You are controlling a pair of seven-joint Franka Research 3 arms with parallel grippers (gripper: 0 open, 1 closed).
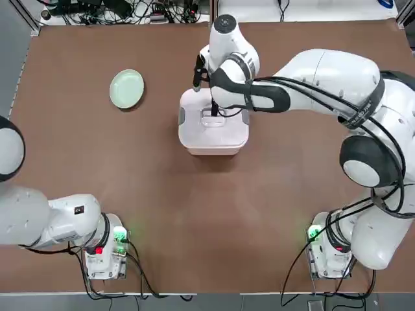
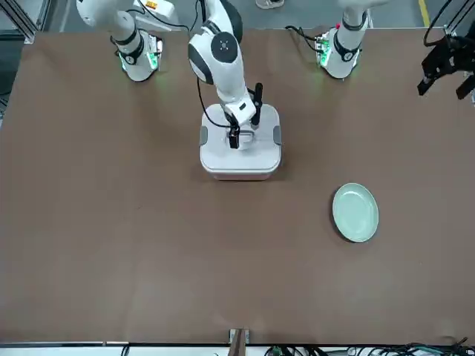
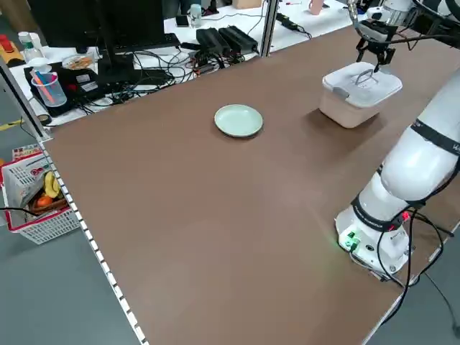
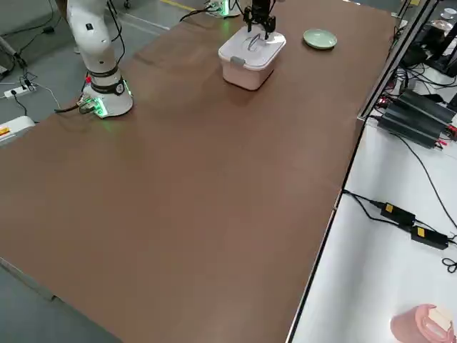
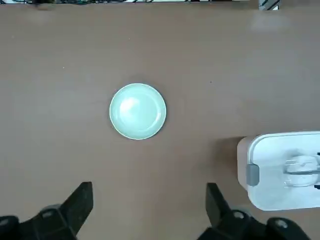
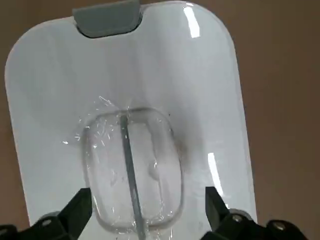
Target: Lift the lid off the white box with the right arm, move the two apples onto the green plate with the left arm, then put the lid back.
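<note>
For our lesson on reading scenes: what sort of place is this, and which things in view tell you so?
Probably a robotics lab. Two white robot arms are bolted at a brown table, cables and power bricks crowd a side bench, and the right gripper hovers over a white box.

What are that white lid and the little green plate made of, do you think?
The lid looks like smooth glossy plastic: bright light streaks run across it, and its central handle recess looks clear and scuffed. Its side clip seems a matte grey plastic. The green plate has a soft sheen with one pale highlight; it could be plastic or glazed ceramic, hard to say.
</note>
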